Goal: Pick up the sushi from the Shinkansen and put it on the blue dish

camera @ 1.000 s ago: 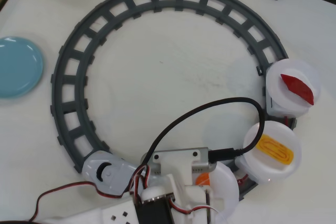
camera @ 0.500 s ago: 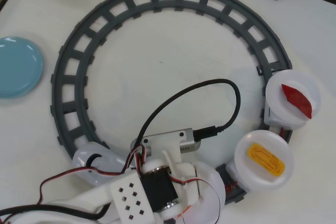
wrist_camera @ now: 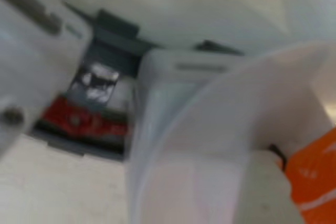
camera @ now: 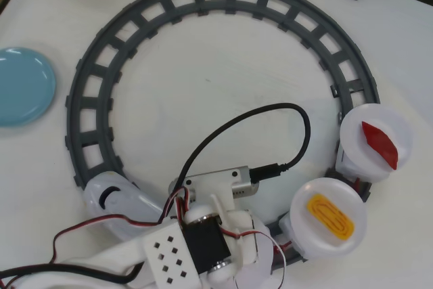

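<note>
Sushi (wrist_camera: pixel 319 182): you have one orange piece.
White plates (camera: pixel 328 218): three.
Blue dish (camera: pixel 24 86): one.
Gripper: you cannot tell its state.

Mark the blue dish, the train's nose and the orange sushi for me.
blue dish (camera: pixel 24 86), overhead view, bare middle of the plate.
train's nose (camera: pixel 108 196), overhead view, rounded white front.
orange sushi (wrist_camera: pixel 317 179), wrist view, striped orange side at the right edge.

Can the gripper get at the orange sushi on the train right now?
Probably yes. In the wrist view the orange sushi sits right at the frame's edge beside a white plate, very close. Overhead, the arm covers that car, so the gripper itself and its jaws cannot be seen.
</note>
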`<state>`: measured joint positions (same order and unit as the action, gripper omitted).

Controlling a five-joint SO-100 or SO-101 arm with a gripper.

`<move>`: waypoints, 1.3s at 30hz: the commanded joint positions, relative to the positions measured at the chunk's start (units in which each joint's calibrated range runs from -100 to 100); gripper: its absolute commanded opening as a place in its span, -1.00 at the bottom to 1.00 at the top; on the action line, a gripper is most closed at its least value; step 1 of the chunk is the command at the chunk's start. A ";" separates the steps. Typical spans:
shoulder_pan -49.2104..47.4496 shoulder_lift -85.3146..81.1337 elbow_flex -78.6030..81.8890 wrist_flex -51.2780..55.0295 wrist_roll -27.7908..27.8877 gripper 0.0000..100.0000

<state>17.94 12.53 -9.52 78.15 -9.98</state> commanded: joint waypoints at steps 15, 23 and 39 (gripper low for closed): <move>-26.13 -7.18 -20.42 13.02 7.68 -0.94; -47.87 -10.66 -8.16 7.41 8.62 -0.94; -72.08 -0.46 2.12 -4.39 11.29 -0.94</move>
<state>-52.10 9.41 -4.12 74.45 1.03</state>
